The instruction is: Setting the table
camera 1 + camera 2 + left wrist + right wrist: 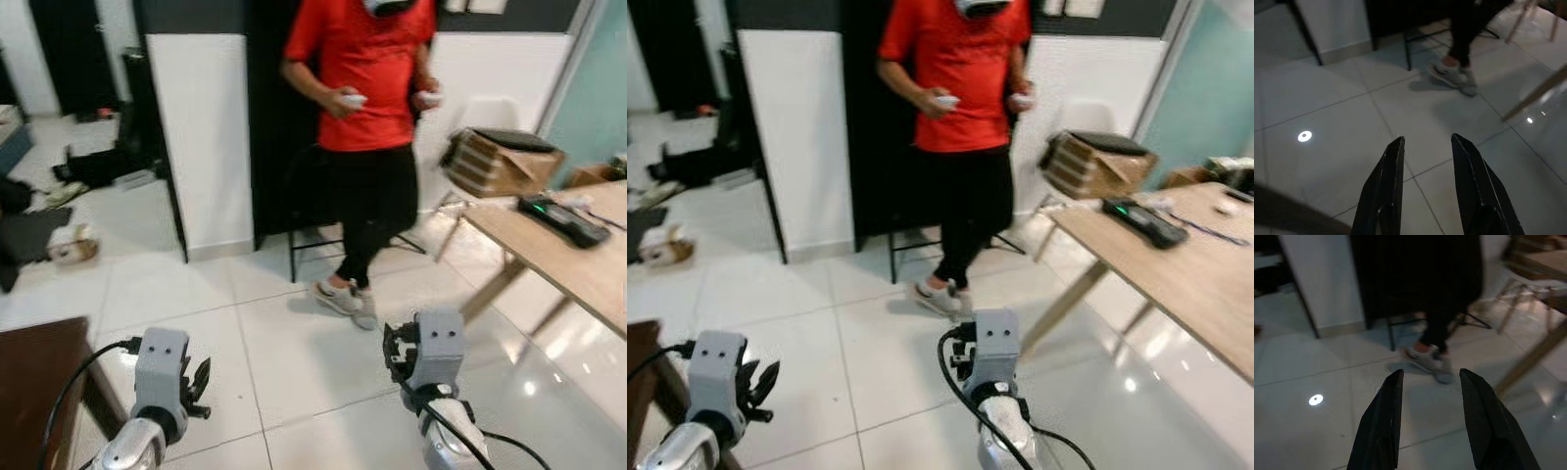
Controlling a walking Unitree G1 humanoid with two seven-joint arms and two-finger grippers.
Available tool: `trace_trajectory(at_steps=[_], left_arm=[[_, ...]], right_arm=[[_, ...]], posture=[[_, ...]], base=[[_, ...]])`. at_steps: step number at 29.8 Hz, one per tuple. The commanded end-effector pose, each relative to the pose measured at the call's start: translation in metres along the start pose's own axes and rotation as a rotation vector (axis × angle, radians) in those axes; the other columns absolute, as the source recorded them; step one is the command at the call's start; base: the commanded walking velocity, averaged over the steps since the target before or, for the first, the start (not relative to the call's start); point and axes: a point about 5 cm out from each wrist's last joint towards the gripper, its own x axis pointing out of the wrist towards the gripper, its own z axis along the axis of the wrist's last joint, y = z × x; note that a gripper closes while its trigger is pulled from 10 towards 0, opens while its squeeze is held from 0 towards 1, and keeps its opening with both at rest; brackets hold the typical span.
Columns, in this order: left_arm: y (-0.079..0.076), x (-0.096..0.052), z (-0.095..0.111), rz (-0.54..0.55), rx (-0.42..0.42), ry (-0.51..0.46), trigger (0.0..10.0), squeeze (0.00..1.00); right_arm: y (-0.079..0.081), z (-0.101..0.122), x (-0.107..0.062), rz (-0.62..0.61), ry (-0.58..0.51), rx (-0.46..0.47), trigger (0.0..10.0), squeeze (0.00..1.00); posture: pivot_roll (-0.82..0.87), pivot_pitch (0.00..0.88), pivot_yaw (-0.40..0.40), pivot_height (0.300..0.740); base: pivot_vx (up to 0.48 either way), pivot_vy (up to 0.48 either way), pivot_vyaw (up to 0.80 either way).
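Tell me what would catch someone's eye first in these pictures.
A person in a red shirt stands straight ahead on the white tiled floor, holding small controllers. To the right is a light wooden table with a black device on it. Both grippers, left and right, hang open over the floor.

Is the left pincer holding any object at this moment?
No, the left pincer is open, with only bare white floor between its fingers.

Table: light wooden table (573, 259) on slanted legs, at the right.
On it: black oblong device (563, 219). Brown cardboard box (500, 160): on a white chair beyond the table's far end.
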Motion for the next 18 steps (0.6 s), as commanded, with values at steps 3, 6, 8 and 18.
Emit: trace_trajectory(at_steps=[3,6,8,18], left_arm=[[-0.0017,-0.0004,-0.0054,-0.004,0.006,0.023,10.0,0.0],[-0.0019,-0.0004,-0.006,-0.004,0.005,0.024,10.0,0.0],[-0.0021,-0.0005,-0.0065,-0.004,0.005,0.024,10.0,0.0],[-0.0012,-0.0002,-0.0116,0.0,-0.001,0.042,10.0,0.0]], right_arm=[[-0.0043,-0.0042,-0.0018,-0.012,0.018,-0.004,10.0,0.0],[-0.0044,-0.0044,-0.0018,-0.012,0.018,-0.005,10.0,0.0],[-0.0045,-0.0044,-0.0016,-0.011,0.018,-0.005,10.0,0.0],[-0.0052,-0.0041,-0.0015,-0.011,0.017,-0.007,10.0,0.0]], posture=[[0.02,0.066,0.076,0.74],[0.02,0.064,0.075,0.74],[0.02,0.062,0.075,0.74],[0.02,0.06,0.074,0.74]], base=[[0.0,0.0,-0.78],[0.0,0.0,-0.78],[0.0,0.0,-0.78],[0.0,0.0,-0.78]])
